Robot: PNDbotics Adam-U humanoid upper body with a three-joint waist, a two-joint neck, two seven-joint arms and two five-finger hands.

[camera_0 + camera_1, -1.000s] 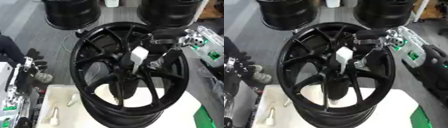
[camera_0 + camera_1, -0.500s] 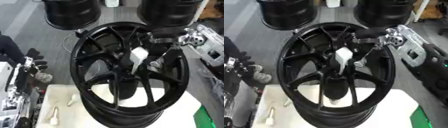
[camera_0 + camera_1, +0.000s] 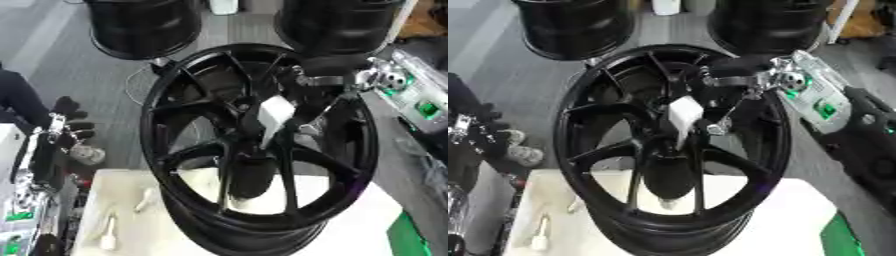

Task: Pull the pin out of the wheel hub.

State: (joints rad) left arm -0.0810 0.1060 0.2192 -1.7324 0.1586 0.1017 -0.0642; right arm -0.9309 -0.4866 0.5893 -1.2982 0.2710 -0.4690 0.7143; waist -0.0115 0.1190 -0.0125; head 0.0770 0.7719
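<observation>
A grey floor runs to the far side of the scene, where two black wheels (image 3: pixel 140 27) stand side by side behind the work. Nearer, a white table (image 3: pixel 798 210) carries the black wheel hub (image 3: pixel 254 150), which stands upright on its rim with its spoked face tilted up toward the camera.

The right hand (image 3: pixel 728 107) comes in from the upper right, its silver and green forearm (image 3: pixel 811 92) lying across the far right edge of the rim. Its black fingers reach down between the spokes to the middle of the hub, curled around a white pin (image 3: pixel 682 116). The pin sits at the centre of the hub, just above the point where the spokes meet, its narrower lower end pointing down and toward the hub's centre. Whether that tip is inside the hole or just clear of it cannot be told.

On the table to the left of the hub lie two small white pieces (image 3: pixel 109 235), one near the front edge and one closer to the rim. The left hand (image 3: pixel 70 117) is held above the table at the left edge, dark fingers relaxed and pointing up, well apart from the hub.
</observation>
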